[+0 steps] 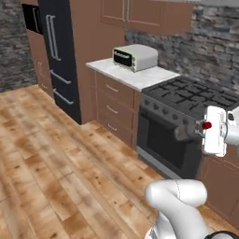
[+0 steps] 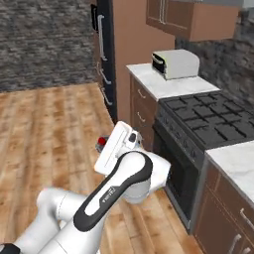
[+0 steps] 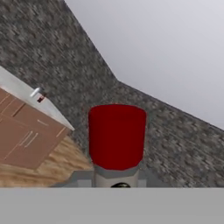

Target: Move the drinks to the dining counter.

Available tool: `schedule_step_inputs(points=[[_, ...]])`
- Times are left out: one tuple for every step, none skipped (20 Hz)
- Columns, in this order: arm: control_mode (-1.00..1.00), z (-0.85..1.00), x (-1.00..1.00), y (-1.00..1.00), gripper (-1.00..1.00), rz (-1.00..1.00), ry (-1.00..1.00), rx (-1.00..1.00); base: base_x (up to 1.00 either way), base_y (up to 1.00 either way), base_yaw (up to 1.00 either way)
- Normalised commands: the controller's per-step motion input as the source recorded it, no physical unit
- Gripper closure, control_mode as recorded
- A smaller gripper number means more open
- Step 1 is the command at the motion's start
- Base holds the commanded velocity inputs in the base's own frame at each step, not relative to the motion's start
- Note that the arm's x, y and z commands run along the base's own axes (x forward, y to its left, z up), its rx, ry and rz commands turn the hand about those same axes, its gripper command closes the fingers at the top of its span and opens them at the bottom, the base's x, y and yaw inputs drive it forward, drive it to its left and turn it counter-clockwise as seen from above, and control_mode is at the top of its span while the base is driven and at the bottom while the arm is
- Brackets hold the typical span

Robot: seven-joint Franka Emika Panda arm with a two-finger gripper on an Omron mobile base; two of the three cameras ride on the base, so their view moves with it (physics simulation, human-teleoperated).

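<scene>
Between the jaws: red-capped bottle (image 3: pixel 116 142).

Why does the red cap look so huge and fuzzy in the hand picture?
In the hand view the red cap sits right before the lens, so it looms large with soft edges. In the left base view it is a tiny red dot. Both base views look sharp at the arm; the stove shows no glare.
</scene>
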Motion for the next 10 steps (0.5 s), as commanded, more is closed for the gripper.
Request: schedule_step_inputs(points=[[1.0,0.0,0.0,0.0,1.0,0.0,0.0,0.0,0.14,0.64,0.62],[1.0,0.0,0.0,0.0,1.0,0.0,0.0,0.0,0.11,0.64,0.63],[1.0,0.0,0.0,0.0,1.0,0.0,0.0,0.0,0.08,0.61,0.63],[1.0,0.0,0.0,0.0,1.0,0.0,0.0,0.0,0.06,0.61,0.64],[1.0,0.0,0.0,0.0,1.0,0.0,0.0,0.0,0.07,0.61,0.63],[1.0,0.0,0.0,0.0,1.0,0.0,0.0,0.0,0.07,0.63,0.63],[1.0,0.0,0.0,0.0,1.0,0.0,0.0,0.0,0.07,0.63,0.63],[1.0,0.0,0.0,0.0,1.0,0.0,0.0,0.0,0.05,0.63,0.63],[1.0,0.0,0.0,0.0,1.0,0.0,0.0,0.0,0.04,0.63,0.63],[1.0,0.0,0.0,0.0,1.0,0.0,0.0,0.0,0.03,0.62,0.64]])
